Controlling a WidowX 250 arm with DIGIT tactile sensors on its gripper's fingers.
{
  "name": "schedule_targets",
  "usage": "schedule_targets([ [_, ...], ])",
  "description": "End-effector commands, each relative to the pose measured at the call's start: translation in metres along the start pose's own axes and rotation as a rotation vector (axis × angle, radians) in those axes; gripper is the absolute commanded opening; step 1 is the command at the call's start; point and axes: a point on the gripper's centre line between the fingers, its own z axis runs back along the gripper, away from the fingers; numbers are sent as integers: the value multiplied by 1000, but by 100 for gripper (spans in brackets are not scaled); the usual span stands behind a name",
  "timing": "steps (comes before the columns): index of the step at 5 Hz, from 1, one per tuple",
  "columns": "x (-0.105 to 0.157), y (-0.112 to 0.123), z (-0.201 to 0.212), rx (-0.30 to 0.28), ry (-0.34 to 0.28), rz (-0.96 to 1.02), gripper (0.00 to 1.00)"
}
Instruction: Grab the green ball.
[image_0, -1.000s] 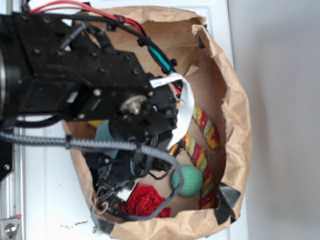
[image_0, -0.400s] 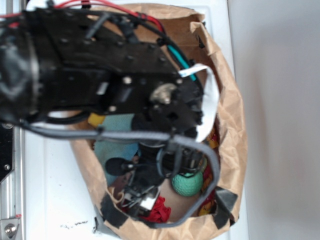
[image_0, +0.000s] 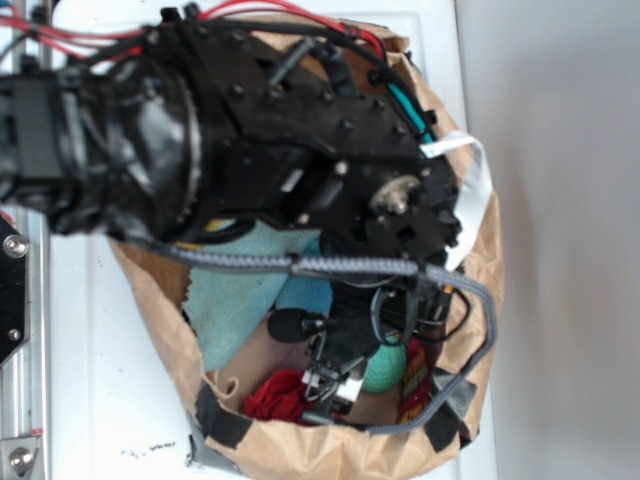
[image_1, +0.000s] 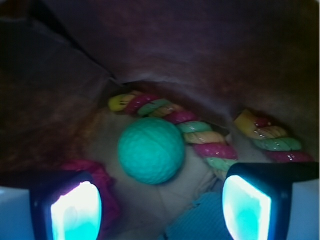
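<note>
Claw (image_1: 160, 207) jaws apart, hovering inside paper bag (image_0: 470, 300), nothing between them. Green ball (image_1: 151, 149) on bag floor just ahead, touching striped rope (image_1: 200, 132); red cloth (image_1: 97, 177) beside it.

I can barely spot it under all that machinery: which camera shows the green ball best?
The wrist view: the green ball sits whole and unobstructed beside the striped rope. In the exterior view only part of the ball peeks out beneath the arm.
</note>
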Motion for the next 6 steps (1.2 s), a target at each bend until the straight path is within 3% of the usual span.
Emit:
schedule_targets([
  [1, 15, 12, 1, 31, -14, 27, 100],
  [4, 9, -7, -11, -63, 43, 100, 100],
  [6, 13, -11, -8, -84, 22, 111, 100],
])
